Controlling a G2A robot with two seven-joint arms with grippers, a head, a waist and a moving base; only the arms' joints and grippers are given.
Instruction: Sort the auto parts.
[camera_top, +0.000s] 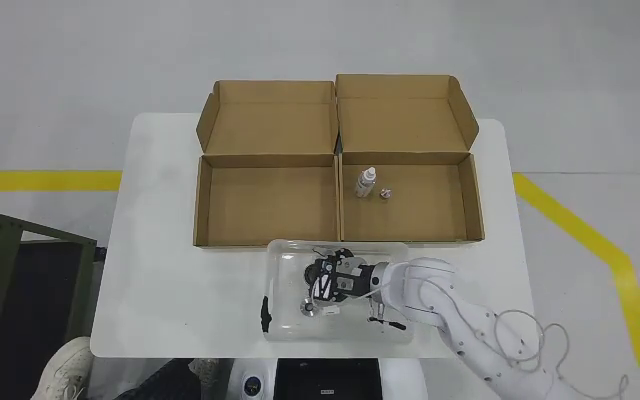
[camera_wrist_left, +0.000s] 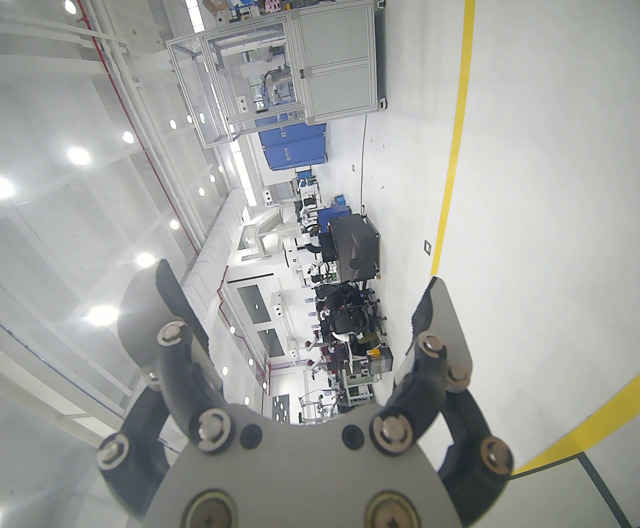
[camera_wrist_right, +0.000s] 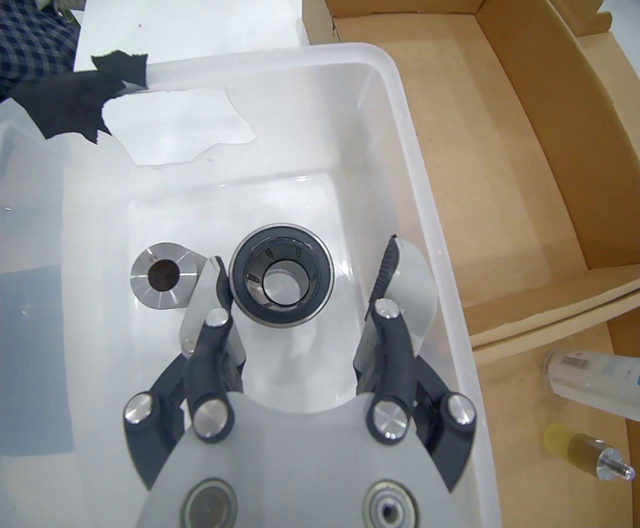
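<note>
Auto parts are partly sorted: a small bottle (camera_top: 365, 181) and a threaded part (camera_top: 387, 192) lie in the right cardboard box (camera_top: 430, 212). Left to sort are a black bearing ring (camera_wrist_right: 281, 280) and a steel disc (camera_wrist_right: 162, 276) in the clear bin (camera_wrist_right: 415, 165). Our right gripper (camera_wrist_right: 305, 265) has its fingers spread either side of the ring, and our left gripper (camera_wrist_left: 300, 280) is spread and holds nothing.

We see a pale grey floor (camera_top: 100, 60) crossed by yellow tape (camera_top: 60, 180). Round ceiling lights (camera_wrist_left: 79, 156) glow above distant workstations (camera_wrist_left: 350, 310).
</note>
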